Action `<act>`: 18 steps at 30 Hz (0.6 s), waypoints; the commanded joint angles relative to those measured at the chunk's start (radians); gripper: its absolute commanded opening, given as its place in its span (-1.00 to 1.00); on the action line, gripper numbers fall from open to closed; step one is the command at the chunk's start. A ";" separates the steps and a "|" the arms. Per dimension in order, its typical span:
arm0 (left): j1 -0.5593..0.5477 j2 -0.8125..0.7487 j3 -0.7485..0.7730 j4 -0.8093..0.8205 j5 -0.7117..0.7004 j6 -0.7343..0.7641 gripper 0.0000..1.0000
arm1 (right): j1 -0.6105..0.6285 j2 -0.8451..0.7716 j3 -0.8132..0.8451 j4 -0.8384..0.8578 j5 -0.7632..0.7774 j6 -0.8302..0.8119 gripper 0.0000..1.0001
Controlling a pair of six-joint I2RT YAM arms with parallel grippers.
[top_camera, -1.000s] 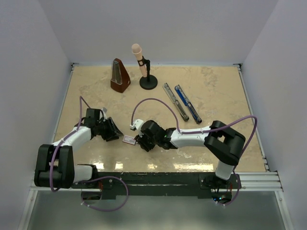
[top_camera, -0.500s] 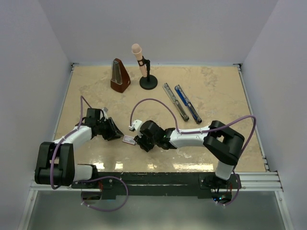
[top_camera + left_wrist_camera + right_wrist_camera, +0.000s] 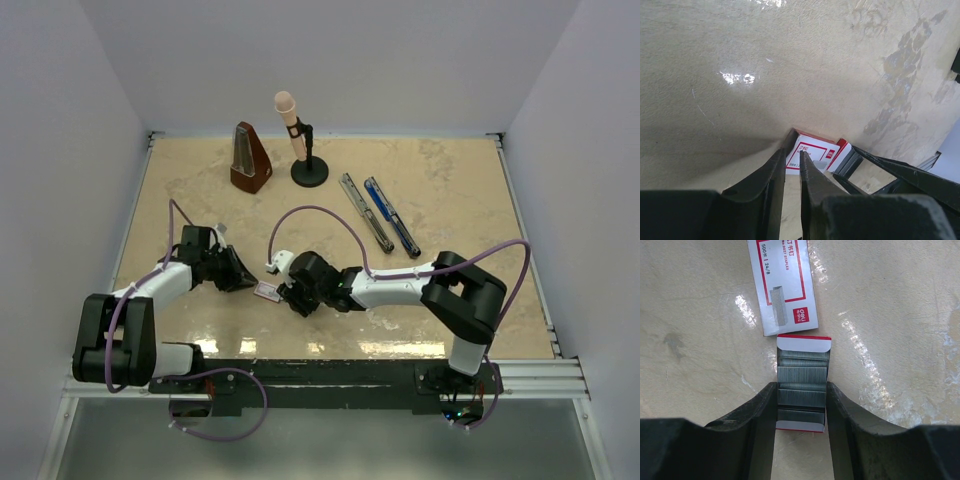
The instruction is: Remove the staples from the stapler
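The right gripper (image 3: 801,387) has its fingers (image 3: 757,412) snugged up against both long sides of the little open tray (image 3: 803,344) from the staple box. So it's basically clamped on the tray, held about a tray's width apart. The staples (image 3: 802,377) sit right between those fingers, grey strips packed side by side in the tray, and I can see the seams between the strips. Just past the fingertips lies the white sleeve (image 3: 782,285) with the red label, flat on the table (image 3: 450,200). Its near end almost meets the tray's red-edged flap.

The left gripper (image 3: 795,150) sits on the other side of the sleeve. Its fingers (image 3: 762,180) are pinched nearly together, with only a thin slit between them and nothing held. The tips are right at the sleeve's corner, but I can't tell whether they actually touch it.

Two harmonica-like bars are well apart from both sets of fingers, out beyond the right gripper toward the far side of the table. They're two separate long pieces lying side by side, the silver-railed one on the left and the blue one on the right.
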 commanded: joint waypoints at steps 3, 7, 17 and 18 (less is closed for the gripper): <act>-0.007 0.000 -0.008 0.009 0.009 -0.002 -0.48 | 0.017 0.037 0.015 -0.057 -0.009 0.014 -0.22; -0.007 -0.010 -0.005 -0.008 -0.016 -0.005 -0.34 | 0.022 0.042 0.015 -0.063 0.013 0.022 -0.22; -0.017 -0.014 -0.010 -0.023 -0.026 -0.008 -0.32 | 0.028 0.043 0.027 -0.077 0.028 0.032 -0.21; -0.017 -0.014 -0.010 -0.022 -0.026 -0.010 -0.32 | 0.029 0.048 0.027 -0.077 0.037 0.032 -0.17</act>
